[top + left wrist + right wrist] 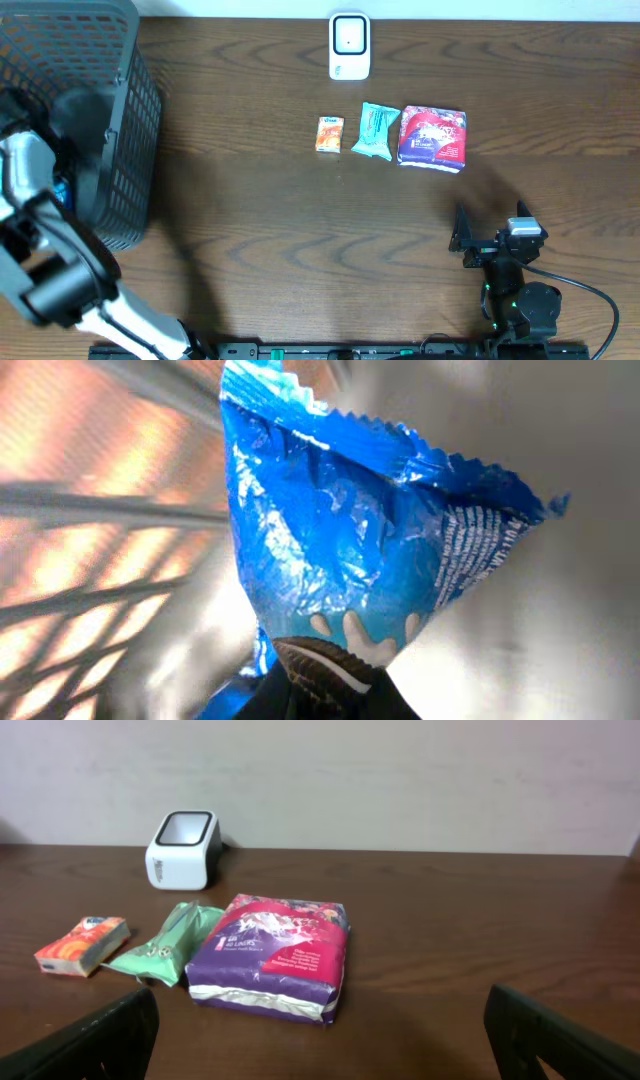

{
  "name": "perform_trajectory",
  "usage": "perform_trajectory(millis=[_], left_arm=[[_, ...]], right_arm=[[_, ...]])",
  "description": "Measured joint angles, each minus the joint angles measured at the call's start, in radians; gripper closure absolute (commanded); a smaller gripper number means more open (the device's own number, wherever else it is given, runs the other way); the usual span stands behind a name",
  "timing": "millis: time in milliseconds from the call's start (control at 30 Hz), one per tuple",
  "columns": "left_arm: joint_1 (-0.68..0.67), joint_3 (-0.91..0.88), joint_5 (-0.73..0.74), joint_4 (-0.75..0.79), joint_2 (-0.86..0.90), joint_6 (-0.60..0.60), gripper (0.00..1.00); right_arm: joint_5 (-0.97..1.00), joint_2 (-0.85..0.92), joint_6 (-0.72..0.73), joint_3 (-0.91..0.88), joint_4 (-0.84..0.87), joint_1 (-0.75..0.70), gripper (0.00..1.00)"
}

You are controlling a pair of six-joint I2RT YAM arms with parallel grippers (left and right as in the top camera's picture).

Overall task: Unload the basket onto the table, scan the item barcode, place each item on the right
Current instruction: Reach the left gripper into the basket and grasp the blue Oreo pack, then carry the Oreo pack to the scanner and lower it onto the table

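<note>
My left fingers (300, 708) are closed on the blue packet (330, 530), down inside the basket (110, 60) at 9 o'clock on the bench (300, 220). My right fingers (100, 1040) are spread wide and empty at 5 o'clock. The scanner (349, 45) is at 12 o'clock.

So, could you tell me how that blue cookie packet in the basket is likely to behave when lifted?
The blue cookie packet looks like thin crinkled foil, so it will probably flop and crumple rather than stay flat. Its glossy film may be slippery. The puffed body suggests it is light, with breakable biscuits inside.
</note>
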Motion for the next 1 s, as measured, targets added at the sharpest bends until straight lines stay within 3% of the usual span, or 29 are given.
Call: perform_trajectory(millis=[133, 433, 733, 1000], left_arm=[[-0.002, 0.001, 0.079, 0.049, -0.222, -0.121, 0.93], [-0.063, 0.010, 0.486, 0.283, -0.661, -0.295, 0.93], [-0.378, 0.010, 0.569, 0.311, -0.861, -0.360, 0.93], [-0.684, 0.010, 0.575, 0.310, -0.792, -0.355, 0.93]], right_arm=[[0.000, 0.000, 0.000, 0.000, 0.000, 0.000, 0.01], [0.000, 0.000, 0.000, 0.000, 0.000, 0.000, 0.01], [0.000, 0.000, 0.000, 0.000, 0.000, 0.000, 0.01], [0.000, 0.000, 0.000, 0.000, 0.000, 0.000, 0.01]])
